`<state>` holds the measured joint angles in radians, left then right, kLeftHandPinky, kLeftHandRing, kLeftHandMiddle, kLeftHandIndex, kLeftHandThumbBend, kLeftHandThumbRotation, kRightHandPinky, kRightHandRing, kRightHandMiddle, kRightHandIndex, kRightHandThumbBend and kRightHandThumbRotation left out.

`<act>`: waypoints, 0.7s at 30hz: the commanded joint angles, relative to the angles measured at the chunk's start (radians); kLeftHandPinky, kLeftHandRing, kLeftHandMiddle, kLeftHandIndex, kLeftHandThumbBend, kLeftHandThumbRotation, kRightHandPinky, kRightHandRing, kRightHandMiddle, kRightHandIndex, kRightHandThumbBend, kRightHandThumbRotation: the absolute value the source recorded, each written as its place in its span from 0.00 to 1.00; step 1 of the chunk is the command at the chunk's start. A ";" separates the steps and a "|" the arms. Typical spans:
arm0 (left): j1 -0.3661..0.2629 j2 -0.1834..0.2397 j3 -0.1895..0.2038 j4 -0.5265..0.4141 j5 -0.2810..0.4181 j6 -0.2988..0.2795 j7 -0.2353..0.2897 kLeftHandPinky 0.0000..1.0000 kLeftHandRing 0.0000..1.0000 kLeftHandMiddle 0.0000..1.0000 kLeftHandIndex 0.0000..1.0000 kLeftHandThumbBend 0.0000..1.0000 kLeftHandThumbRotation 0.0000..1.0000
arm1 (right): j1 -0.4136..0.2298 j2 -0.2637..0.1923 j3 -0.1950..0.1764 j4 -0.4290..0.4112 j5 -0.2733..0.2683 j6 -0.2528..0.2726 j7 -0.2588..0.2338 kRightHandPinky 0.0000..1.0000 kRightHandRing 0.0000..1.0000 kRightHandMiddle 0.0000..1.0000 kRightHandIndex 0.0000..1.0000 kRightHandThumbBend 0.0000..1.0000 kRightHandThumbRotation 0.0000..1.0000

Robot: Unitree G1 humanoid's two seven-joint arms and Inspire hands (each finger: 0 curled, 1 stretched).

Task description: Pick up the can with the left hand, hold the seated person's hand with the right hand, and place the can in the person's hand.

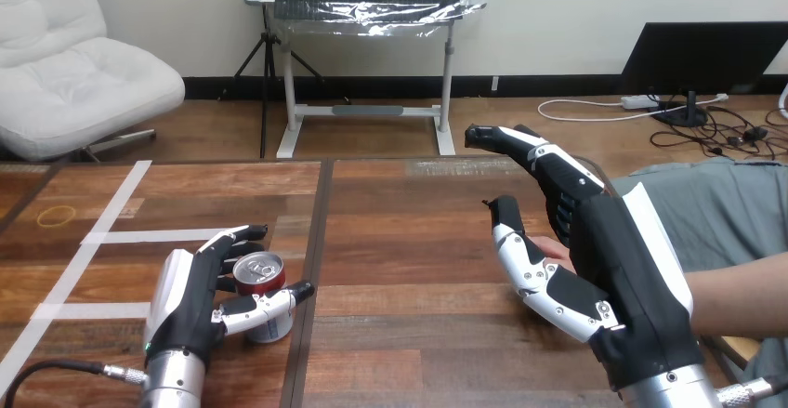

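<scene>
Left hand (pixel 190 301) curls round the can (pixel 259 271); right hand (pixel 613 259), spread apart, hovers beside the person's hand (pixel 555 248).

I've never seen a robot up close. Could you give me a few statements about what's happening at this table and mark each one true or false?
1. The can is upright. True.
2. The left robot hand has its fingers and thumb round the can. True.
3. The person's hand is holding the can. False: the can is in the left robot hand, across the table from the person's hand.
4. The right robot hand is clenched in a fist. False: its fingers are stretched out, and it is right beside the person's hand.
5. Strips of white tape lie on the table. True.
</scene>
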<state>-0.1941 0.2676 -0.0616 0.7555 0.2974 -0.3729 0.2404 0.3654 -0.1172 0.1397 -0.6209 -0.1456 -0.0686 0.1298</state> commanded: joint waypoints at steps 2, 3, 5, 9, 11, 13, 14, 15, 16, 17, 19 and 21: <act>-0.040 -0.003 0.001 -0.006 0.001 0.000 0.008 0.68 0.72 0.75 0.76 0.87 0.22 | -0.051 -0.001 -0.016 -0.031 0.022 -0.025 -0.001 1.00 0.98 0.86 0.79 0.01 0.00; -0.040 -0.002 0.000 -0.006 0.002 0.000 0.009 0.67 0.72 0.75 0.76 0.87 0.21 | -0.051 -0.002 -0.016 -0.030 0.022 -0.026 -0.001 1.00 0.98 0.86 0.79 0.01 0.00; -0.039 -0.002 0.000 -0.006 0.003 0.000 0.010 0.67 0.72 0.74 0.76 0.87 0.21 | -0.052 -0.004 -0.016 -0.029 0.020 -0.026 -0.001 1.00 0.98 0.86 0.79 0.01 0.00; -0.033 0.002 -0.003 -0.008 0.006 -0.017 0.006 0.67 0.72 0.74 0.76 0.86 0.20 | -0.050 -0.008 -0.017 -0.033 0.020 -0.026 0.000 1.00 0.98 0.86 0.79 0.01 0.00; -0.032 0.000 -0.002 -0.009 0.007 -0.010 0.013 0.65 0.71 0.74 0.76 0.86 0.19 | -0.050 -0.009 -0.017 -0.032 0.022 -0.027 0.000 1.00 0.98 0.86 0.79 0.01 0.00; -0.032 0.000 -0.001 -0.008 0.008 -0.007 0.016 0.61 0.69 0.74 0.75 0.86 0.19 | -0.051 -0.010 -0.017 -0.031 0.024 -0.029 0.001 1.00 0.98 0.86 0.79 0.01 0.00; -0.032 0.000 -0.001 -0.006 0.008 -0.007 0.016 0.60 0.69 0.74 0.75 0.86 0.19 | -0.052 -0.010 -0.017 -0.030 0.024 -0.030 0.001 1.00 0.98 0.86 0.78 0.01 0.00; -0.032 0.001 -0.002 -0.005 0.009 -0.008 0.016 0.60 0.68 0.74 0.75 0.86 0.19 | -0.052 -0.011 -0.017 -0.030 0.024 -0.031 0.001 1.00 0.98 0.86 0.78 0.01 0.00; -0.031 0.001 -0.001 -0.005 0.009 -0.009 0.016 0.59 0.68 0.74 0.75 0.86 0.19 | -0.052 -0.011 -0.017 -0.029 0.024 -0.031 0.001 1.00 0.98 0.86 0.78 0.02 0.00; -0.030 0.001 -0.001 -0.006 0.009 -0.009 0.017 0.58 0.68 0.73 0.75 0.86 0.19 | -0.052 -0.012 -0.018 -0.030 0.024 -0.031 0.001 1.00 0.97 0.85 0.78 0.02 0.00; -0.029 0.001 -0.001 -0.005 0.009 -0.013 0.018 0.57 0.67 0.73 0.74 0.86 0.19 | -0.051 -0.013 -0.019 -0.030 0.024 -0.031 0.001 1.00 0.97 0.85 0.78 0.02 0.00; -0.029 0.001 -0.001 -0.004 0.008 -0.017 0.017 0.59 0.67 0.73 0.74 0.85 0.18 | -0.051 -0.014 -0.019 -0.029 0.024 -0.030 0.001 1.00 0.96 0.85 0.78 0.03 0.00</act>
<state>-0.1940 0.2670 -0.0616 0.7560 0.3000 -0.3703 0.2427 0.3654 -0.1251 0.1395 -0.6209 -0.1324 -0.0728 0.1298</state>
